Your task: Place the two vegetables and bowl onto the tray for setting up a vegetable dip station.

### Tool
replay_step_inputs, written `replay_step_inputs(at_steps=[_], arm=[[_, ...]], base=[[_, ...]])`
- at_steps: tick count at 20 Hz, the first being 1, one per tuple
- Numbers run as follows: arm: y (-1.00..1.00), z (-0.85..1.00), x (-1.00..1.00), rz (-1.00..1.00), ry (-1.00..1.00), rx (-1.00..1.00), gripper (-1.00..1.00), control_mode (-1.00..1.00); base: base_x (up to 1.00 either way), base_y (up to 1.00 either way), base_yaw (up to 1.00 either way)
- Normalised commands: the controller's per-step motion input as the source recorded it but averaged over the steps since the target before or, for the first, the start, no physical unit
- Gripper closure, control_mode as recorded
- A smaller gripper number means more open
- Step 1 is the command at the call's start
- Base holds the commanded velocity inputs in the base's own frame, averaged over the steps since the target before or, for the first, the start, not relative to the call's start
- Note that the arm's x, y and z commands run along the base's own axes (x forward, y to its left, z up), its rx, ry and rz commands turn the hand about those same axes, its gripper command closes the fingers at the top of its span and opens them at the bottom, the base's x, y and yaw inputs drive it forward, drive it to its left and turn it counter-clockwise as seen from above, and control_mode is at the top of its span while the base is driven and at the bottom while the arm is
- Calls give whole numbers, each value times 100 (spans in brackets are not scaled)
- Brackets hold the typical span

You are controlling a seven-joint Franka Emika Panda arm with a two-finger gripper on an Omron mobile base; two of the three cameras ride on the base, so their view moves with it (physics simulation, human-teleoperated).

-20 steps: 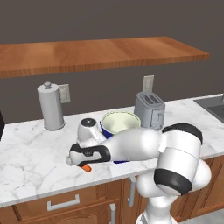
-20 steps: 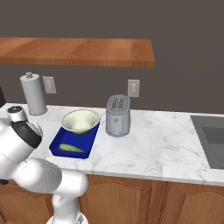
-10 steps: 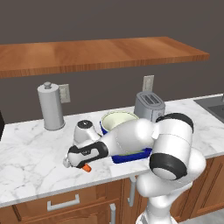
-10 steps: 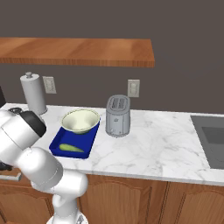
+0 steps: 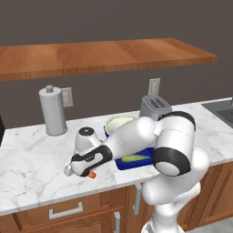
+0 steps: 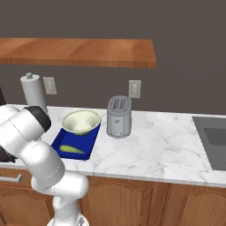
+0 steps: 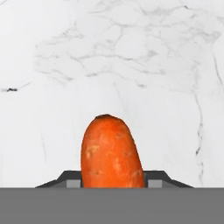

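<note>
The orange carrot (image 7: 111,151) lies on the white marble counter with my gripper (image 7: 113,181) low over it, its dark fingertips (image 7: 72,180) pressed to the carrot's two sides. In the left base view the carrot (image 5: 91,175) pokes out under the gripper (image 5: 87,173) near the counter's front edge, left of the blue tray (image 5: 121,164). The green cucumber (image 5: 133,158) lies in the tray, and the cream bowl (image 5: 119,124) sits on the tray's far end. From the right, tray (image 6: 58,142), cucumber (image 6: 72,149) and bowl (image 6: 80,122) show behind my arm.
A grey toaster (image 6: 119,117) stands right of the tray, and a paper towel roll (image 5: 52,111) at the back left. A sink (image 6: 216,141) is set in the counter's far right. A wooden shelf (image 5: 104,54) hangs above.
The arm has shifted slightly, with the hand staying low at the carrot. The jaws have closed in from wide open to the carrot's sides.
</note>
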Motion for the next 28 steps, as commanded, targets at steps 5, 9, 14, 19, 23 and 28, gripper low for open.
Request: replay_step_inputs(at_steps=[5, 9, 14, 19, 23, 28], arm=[[0, -7, 2, 0, 2, 0, 100, -100], [0, 10, -1, 0, 0, 0, 100, -100], [-1, 31, -8, 2, -1, 0, 100, -100], [-10, 33, -12, 9, 0, 0, 100, -100], [-21, 30, -15, 21, -1, 0, 100, -100], [-28, 24, -19, 31, -6, 0, 100, -100]], base=[[0, 0, 0], [0, 0, 0], [0, 0, 0], [0, 0, 0], [0, 0, 0], [0, 0, 0]])
